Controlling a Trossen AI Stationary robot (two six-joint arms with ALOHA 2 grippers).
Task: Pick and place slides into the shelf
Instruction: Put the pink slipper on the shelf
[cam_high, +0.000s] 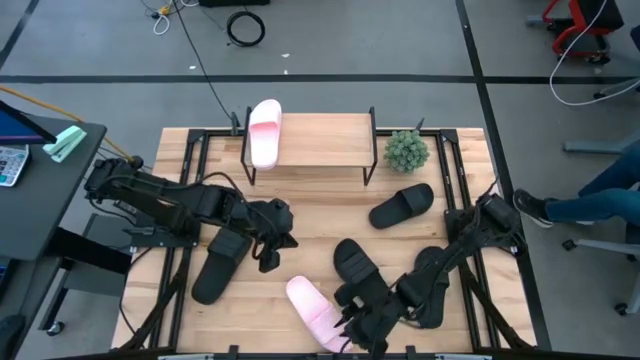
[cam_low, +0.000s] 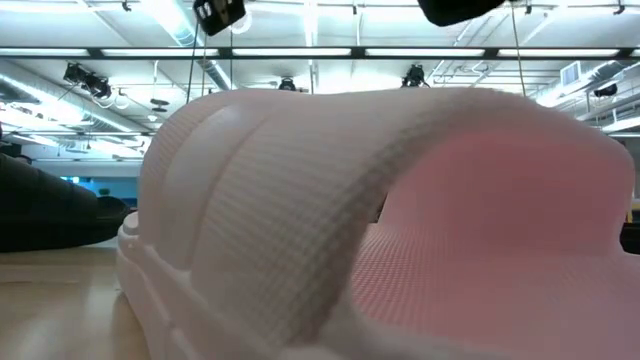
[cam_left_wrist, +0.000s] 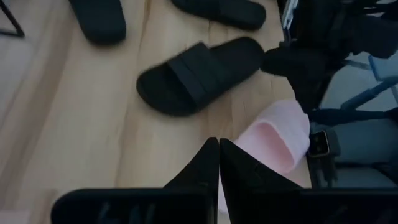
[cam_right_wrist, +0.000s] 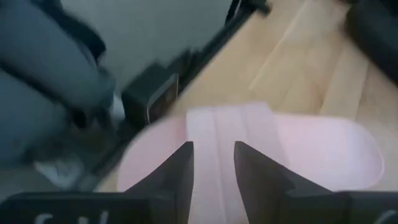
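Hovering right claw (cam_right_wrist: 212, 163) over pink slide (cam_right_wrist: 292, 146)

Both arms are matte black, built of chunky jointed segments with cables looped along them. The left gripper (cam_left_wrist: 218, 163) ends in two tapered black fingers, wedge-shaped and pointed. The right gripper (cam_right_wrist: 213, 165) has two tapered dark fingers with pointed tips.

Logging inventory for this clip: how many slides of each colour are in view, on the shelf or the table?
Pink slides: 2
Black slides: 4, one partly under the right arm
Total: 6
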